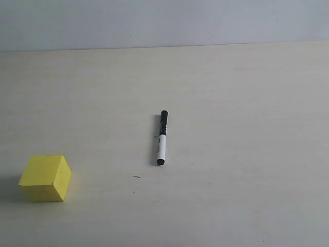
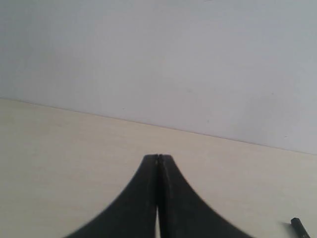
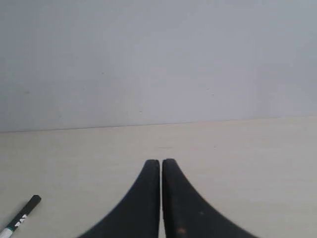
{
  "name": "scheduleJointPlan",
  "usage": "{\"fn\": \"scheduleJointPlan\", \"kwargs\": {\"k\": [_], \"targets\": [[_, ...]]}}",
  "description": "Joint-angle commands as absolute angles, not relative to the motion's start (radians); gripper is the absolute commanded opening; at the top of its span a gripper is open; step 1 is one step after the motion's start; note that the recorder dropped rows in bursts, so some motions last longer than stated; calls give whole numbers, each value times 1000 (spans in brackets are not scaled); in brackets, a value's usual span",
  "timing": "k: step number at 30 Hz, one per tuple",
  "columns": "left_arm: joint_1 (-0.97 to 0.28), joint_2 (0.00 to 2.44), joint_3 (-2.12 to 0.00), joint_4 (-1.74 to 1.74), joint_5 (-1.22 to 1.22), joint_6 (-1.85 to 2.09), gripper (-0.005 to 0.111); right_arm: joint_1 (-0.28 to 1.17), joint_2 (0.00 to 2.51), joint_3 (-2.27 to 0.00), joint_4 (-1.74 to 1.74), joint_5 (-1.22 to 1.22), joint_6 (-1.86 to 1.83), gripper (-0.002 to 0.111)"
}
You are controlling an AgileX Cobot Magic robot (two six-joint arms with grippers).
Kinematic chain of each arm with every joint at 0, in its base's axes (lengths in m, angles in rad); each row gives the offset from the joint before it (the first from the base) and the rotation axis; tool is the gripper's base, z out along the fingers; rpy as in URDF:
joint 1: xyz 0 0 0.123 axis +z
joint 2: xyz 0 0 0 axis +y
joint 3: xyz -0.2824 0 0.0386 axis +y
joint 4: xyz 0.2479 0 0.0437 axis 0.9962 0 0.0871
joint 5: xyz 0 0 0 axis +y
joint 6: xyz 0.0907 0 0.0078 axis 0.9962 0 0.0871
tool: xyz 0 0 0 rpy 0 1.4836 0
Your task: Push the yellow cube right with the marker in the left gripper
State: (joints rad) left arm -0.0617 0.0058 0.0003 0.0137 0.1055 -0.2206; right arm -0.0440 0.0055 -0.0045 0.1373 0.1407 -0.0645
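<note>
The marker [image 1: 162, 137] lies loose on the pale table near the middle of the exterior view, black cap toward the far side. Its cap end also shows in the right wrist view as the marker [image 3: 21, 217], and a black tip of the marker [image 2: 299, 226] shows in the left wrist view. The yellow cube [image 1: 46, 178] rests at the front left. Neither arm appears in the exterior view. My left gripper [image 2: 158, 157] is shut with nothing between its fingers. My right gripper [image 3: 161, 161] is shut and empty too.
The pale wooden table [image 1: 247, 103] runs back to a plain grey-white wall [image 1: 164, 20]. A small dark speck [image 1: 136, 176] lies on the table in front of the marker.
</note>
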Motion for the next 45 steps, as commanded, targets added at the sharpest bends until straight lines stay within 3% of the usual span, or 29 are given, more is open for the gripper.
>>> {"fn": "scheduleJointPlan", "kwargs": {"k": [1,15,20,25,32,37,45], "targets": [[-58,0,0,11,104,-216,0,-49,0,0,132,132,-74,2],[-58,0,0,11,104,-213,0,-49,0,0,132,132,-74,2],[-58,0,0,94,-93,-83,0,-49,0,0,132,132,-74,2],[-58,0,0,94,-144,-740,0,-49,0,0,132,132,-74,2],[-58,0,0,104,-255,-797,0,-49,0,0,132,132,-74,2],[-69,41,-97,578,-283,-1107,0,-49,0,0,132,132,-74,2],[-69,404,-479,1359,-348,-1731,0,-49,0,0,132,132,-74,2]]}}
